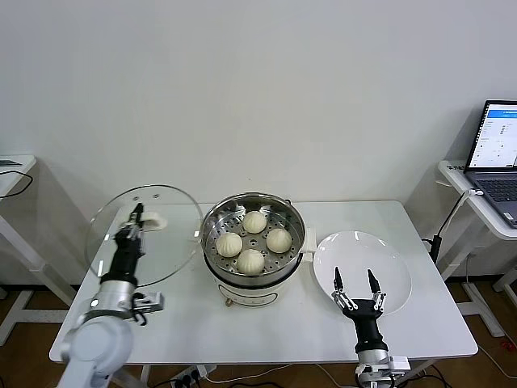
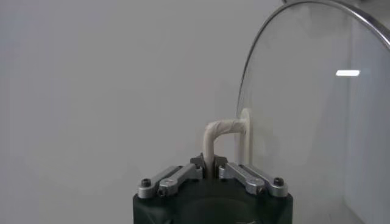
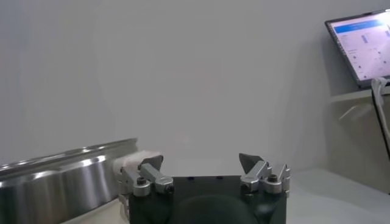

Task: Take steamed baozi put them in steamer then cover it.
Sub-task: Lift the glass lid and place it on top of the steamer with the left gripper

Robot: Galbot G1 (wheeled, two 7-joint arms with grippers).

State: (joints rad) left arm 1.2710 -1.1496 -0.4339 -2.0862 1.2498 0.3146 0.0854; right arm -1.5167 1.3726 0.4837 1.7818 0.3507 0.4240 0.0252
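Note:
The shiny steel steamer (image 1: 216, 228) stands mid-table on its white base, uncovered. Several white pleated baozi (image 1: 255, 221) lie on its perforated tray. My left gripper (image 1: 134, 218) is shut on the white handle (image 2: 214, 137) of the clear glass lid (image 1: 174, 234) and holds the lid tilted, above the table just left of the steamer. The lid (image 2: 317, 103) fills one side of the left wrist view. My right gripper (image 1: 355, 282) is open and empty over the near edge of the white plate (image 1: 388, 259). The steamer's wall (image 3: 55, 182) shows in the right wrist view.
A laptop (image 1: 494, 153) stands on a side table at the right, with a cable (image 1: 452, 214) hanging by the table's right edge. Another small table (image 1: 12, 174) is at the far left. The plate is bare.

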